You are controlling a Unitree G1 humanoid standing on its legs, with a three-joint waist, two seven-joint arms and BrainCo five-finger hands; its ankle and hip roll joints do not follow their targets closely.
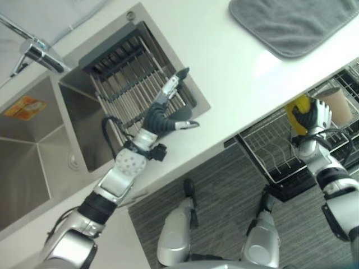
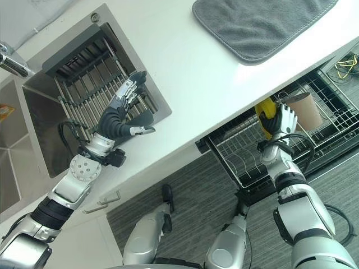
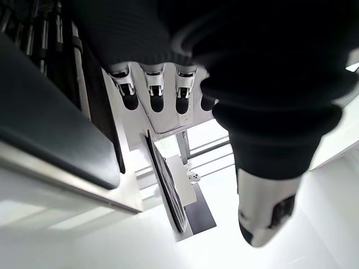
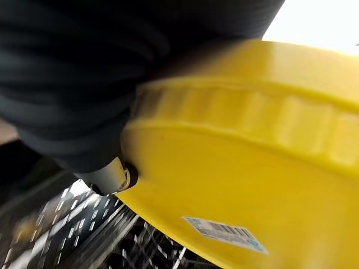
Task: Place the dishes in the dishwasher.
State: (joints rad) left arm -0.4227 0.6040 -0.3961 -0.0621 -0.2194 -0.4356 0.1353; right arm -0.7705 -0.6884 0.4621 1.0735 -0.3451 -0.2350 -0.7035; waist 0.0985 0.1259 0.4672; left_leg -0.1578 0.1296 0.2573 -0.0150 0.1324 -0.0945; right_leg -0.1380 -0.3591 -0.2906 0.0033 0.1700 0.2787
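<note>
The white countertop [image 1: 235,73] runs across the scene, cut off at every edge of the head views. Set into it is a stainless steel sink [image 1: 33,151]; its basin shows only in part, with a faucet [image 1: 39,53] at its rim and an orange sticker [image 1: 25,105] on its wall, too small to read. Beside the basin lies a recessed compartment holding a metal drying rack [image 2: 92,84] of parallel bars. A grey drying mat [image 2: 258,22] lies on the far counter, its far side out of frame.

Under the counter's edge the dishwasher rack [image 2: 247,151], a wire basket, stands pulled out over a grey striped floor [image 1: 224,190]; its right part is cropped. A brown paper cup [image 2: 305,109] sits tilted in that basket, how it rests among the wires being hard to make out.

The left hand [image 2: 120,115] hangs over the drying rack with fingers straight and thumb apart, holding nothing; its wrist view shows the dark fingertips [image 3: 157,101] in a row.

The right hand [image 2: 283,120] is above the dishwasher rack, its fingers curled round a yellow dish [image 1: 298,112]. Much of that dish is covered by the hand; close up, its ribbed yellow rim [image 4: 252,112] and a barcode label [image 4: 224,232] show, blurred.
</note>
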